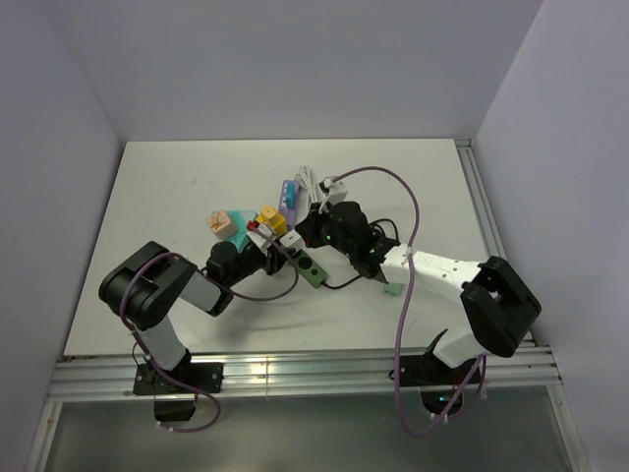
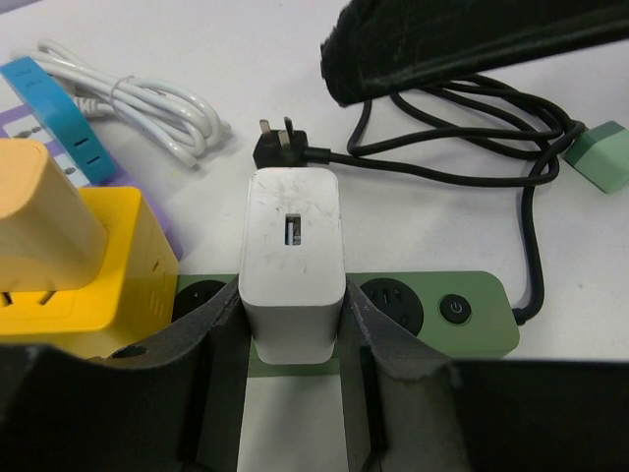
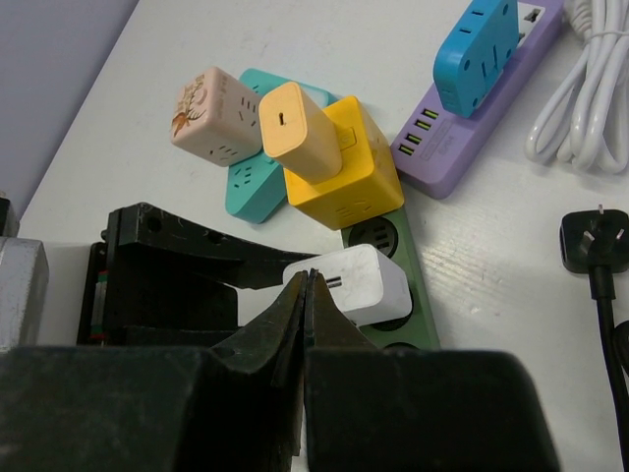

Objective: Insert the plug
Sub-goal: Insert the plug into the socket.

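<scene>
Left gripper (image 2: 293, 317), jaws clamped on white plug (image 2: 292, 236): press squarely into green strip (image 2: 484, 329) beneath. Right gripper (image 3: 307, 282): jaws together.

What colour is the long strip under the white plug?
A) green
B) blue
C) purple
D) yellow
A: the white plug, gripped by the left claw, sits over the green strip.

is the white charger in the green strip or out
Cannot tell if seated: white charger stands upright over the green strip, held between the left fingers; prongs hidden.
</scene>
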Controlling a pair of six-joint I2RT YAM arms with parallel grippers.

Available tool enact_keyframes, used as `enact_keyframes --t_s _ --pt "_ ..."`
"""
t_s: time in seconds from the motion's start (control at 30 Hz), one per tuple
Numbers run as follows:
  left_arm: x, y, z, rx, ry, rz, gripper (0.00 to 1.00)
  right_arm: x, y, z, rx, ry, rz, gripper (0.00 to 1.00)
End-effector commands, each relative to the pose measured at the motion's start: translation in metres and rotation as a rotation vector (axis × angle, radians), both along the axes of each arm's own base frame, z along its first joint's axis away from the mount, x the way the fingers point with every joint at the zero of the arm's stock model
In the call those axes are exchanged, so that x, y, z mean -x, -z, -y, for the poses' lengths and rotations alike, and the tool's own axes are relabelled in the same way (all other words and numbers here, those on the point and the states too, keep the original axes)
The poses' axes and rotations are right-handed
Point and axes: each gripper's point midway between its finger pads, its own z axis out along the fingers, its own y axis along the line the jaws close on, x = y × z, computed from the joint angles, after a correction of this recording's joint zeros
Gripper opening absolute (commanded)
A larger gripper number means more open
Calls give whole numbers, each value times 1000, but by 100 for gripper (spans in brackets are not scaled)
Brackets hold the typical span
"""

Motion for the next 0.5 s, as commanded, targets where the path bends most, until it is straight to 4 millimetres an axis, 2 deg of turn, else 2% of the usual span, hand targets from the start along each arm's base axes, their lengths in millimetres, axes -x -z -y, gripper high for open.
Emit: enact_keyframes --t_s 0.0,0.07,0.47 --pt "-6 -67 2 125 -7 210 0 0 -14 -4 -29 -16 38 0" --pt "-6 -71 2 129 -7 217 0 1 -14 -4 -29 -16 38 0" --pt "-10 -54 5 113 -2 185 0 2 -13 -4 -31 -20 36 0"
